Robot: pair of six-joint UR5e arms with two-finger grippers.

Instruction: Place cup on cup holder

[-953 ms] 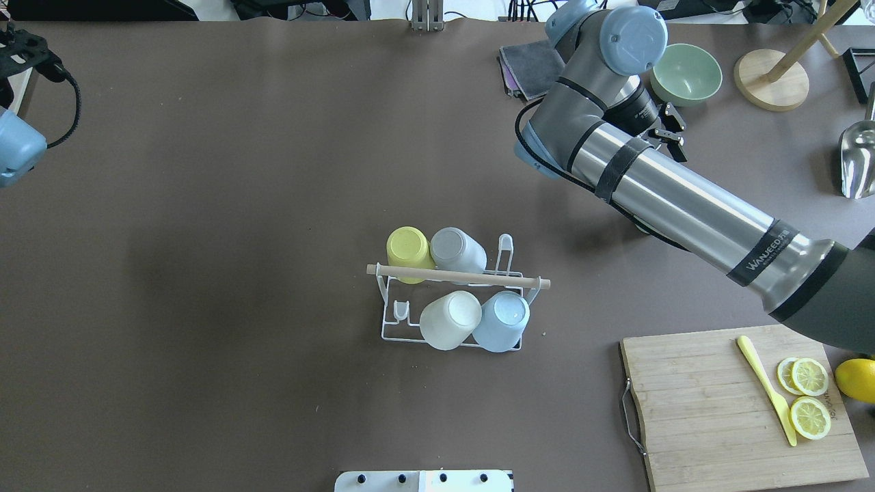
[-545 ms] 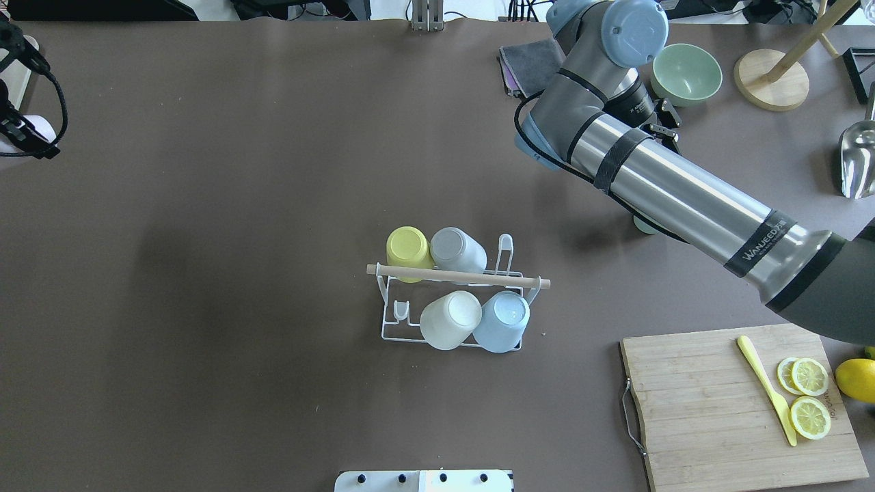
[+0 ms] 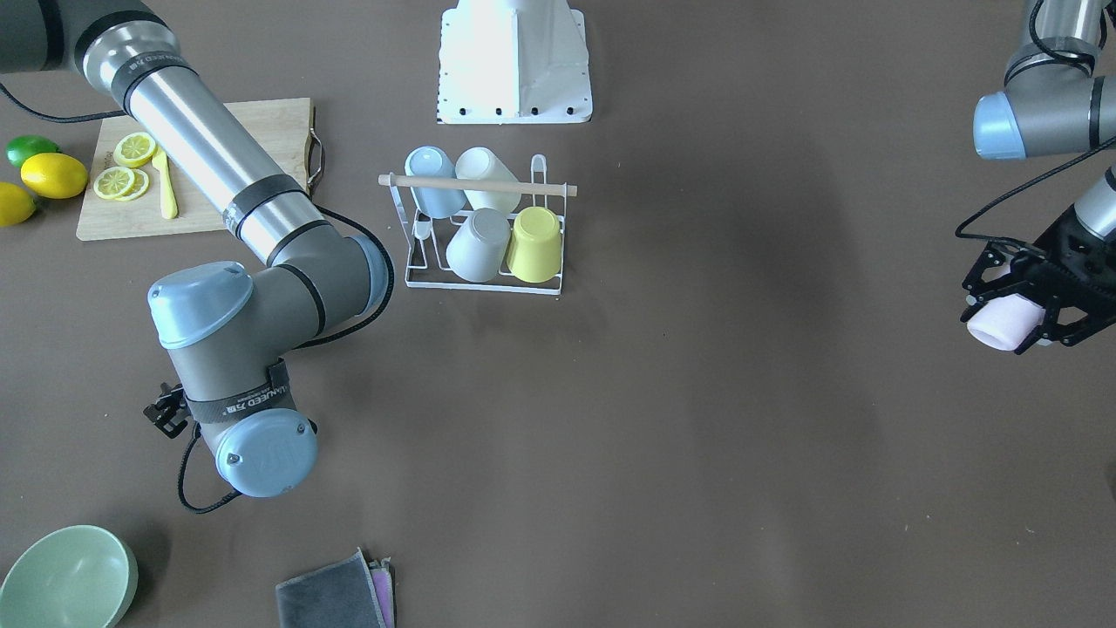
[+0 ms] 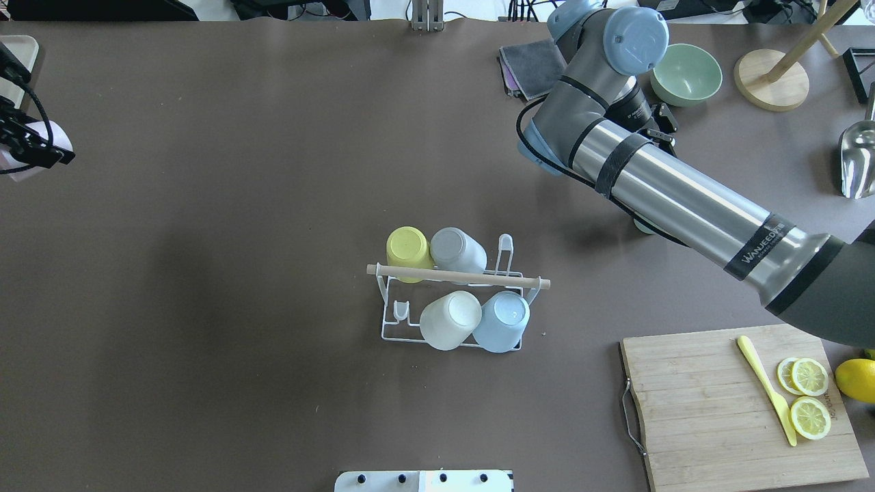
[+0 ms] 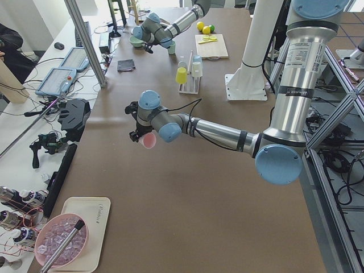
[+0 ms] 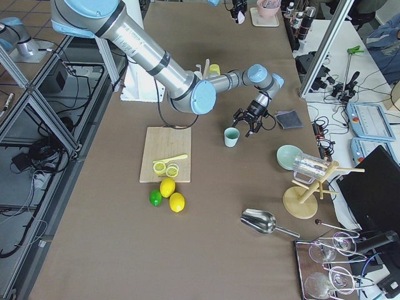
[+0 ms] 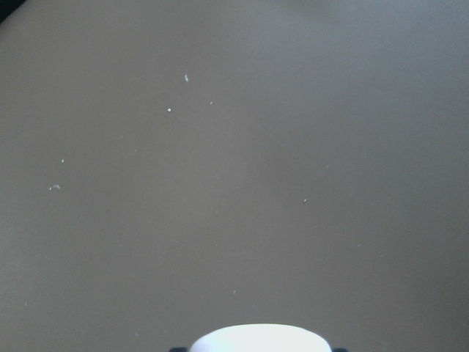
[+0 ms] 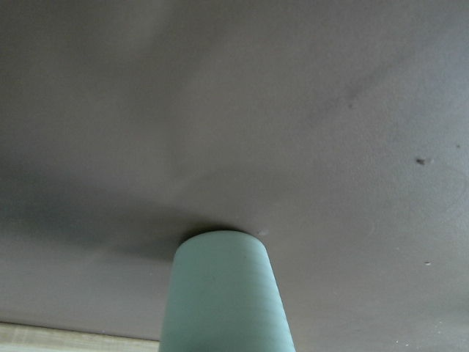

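The white wire cup holder with its wooden rod handle stands mid-table and carries several upturned cups. My left gripper hangs over the table's far left end, shut on a pink cup, whose pale rim shows at the bottom of the left wrist view. A mint cup stands upright on the table. My right gripper is just beside it, apart from it. The arm hides most of its fingers, but it is open.
A cutting board with lemon slices and a yellow knife lies at the near right. A green bowl, folded cloths, a wooden stand and a metal scoop sit at the far right.
The left arm has shifted a little, and its gripper with the pink cup has turned at the table's left edge. The right arm has shifted only slightly.
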